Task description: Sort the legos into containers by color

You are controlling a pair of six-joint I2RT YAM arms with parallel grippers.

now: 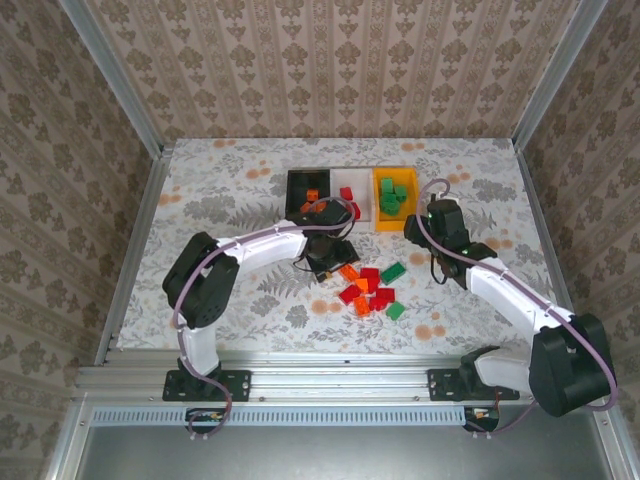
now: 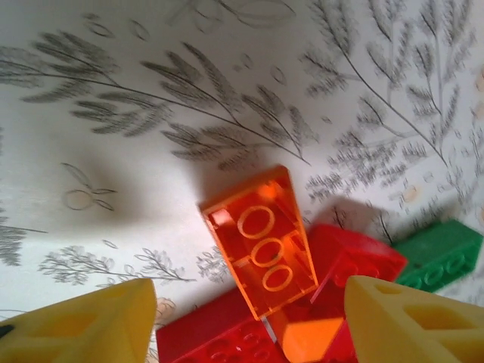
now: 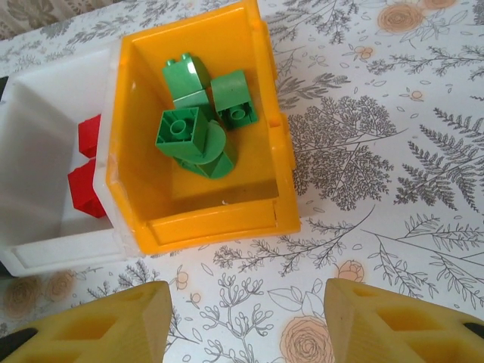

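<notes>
Loose red, orange and green legos (image 1: pixel 371 287) lie in a pile on the table in front of the containers. My left gripper (image 1: pixel 329 260) (image 2: pixel 249 302) hangs open low over the pile's left edge. Between its yellow fingers, untouched, lies a clear orange lego (image 2: pixel 261 242) on red legos (image 2: pixel 355 261), with a green one (image 2: pixel 442 253) to the right. My right gripper (image 1: pixel 426 222) (image 3: pixel 249 302) stands open and empty above bare table just in front of the orange-yellow bin (image 3: pixel 200 215) (image 1: pixel 378 200), which holds green legos (image 3: pixel 198 121). Beside it, the white bin (image 3: pixel 45 227) (image 1: pixel 350 178) holds red legos (image 3: pixel 85 185). The black bin (image 1: pixel 292 190) holds orange ones (image 1: pixel 312 199).
The three bins stand side by side at the back centre of the flowered table (image 1: pixel 220 230). Metal rails (image 1: pixel 135 240) and patterned walls close in the table on three sides. Room is free to the left and right of the pile.
</notes>
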